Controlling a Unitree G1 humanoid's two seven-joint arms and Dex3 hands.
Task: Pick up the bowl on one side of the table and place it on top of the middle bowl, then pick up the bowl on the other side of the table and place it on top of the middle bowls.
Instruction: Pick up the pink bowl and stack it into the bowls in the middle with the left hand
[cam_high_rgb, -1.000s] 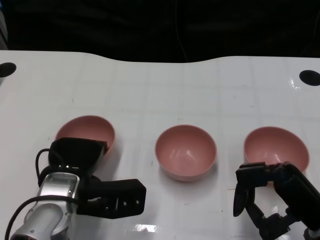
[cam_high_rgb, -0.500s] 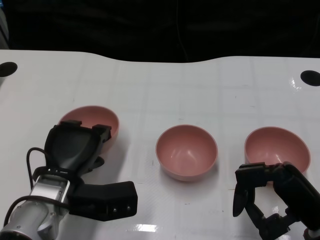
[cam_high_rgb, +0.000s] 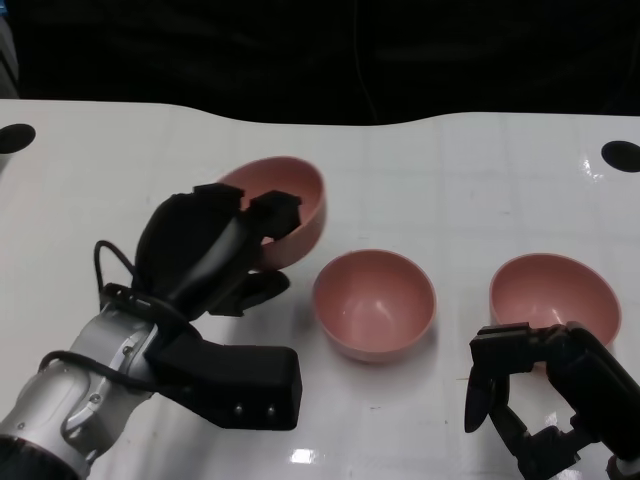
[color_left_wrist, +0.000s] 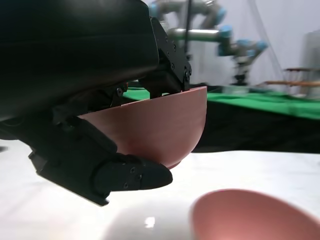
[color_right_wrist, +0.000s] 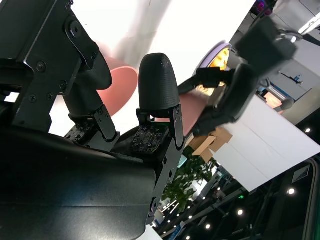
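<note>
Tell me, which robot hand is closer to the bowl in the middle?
Left. The left hand holds another bowl just beside the middle bowl; the right hand sits farther off, by the right bowl.

Three matching bowls in plain salmon pink, unpatterned: the left bowl (cam_high_rgb: 290, 195), the middle bowl (cam_high_rgb: 373, 302) and the right bowl (cam_high_rgb: 553, 293); glossy white table (cam_high_rgb: 450, 180) with two black round holes at its far corners; black left hand (cam_high_rgb: 205, 250) on a silver forearm (cam_high_rgb: 85, 400); black right hand (cam_high_rgb: 545, 400); near-black backdrop beyond the table.

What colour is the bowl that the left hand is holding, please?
Pink; the held bowl shows best in the left wrist view.
</note>
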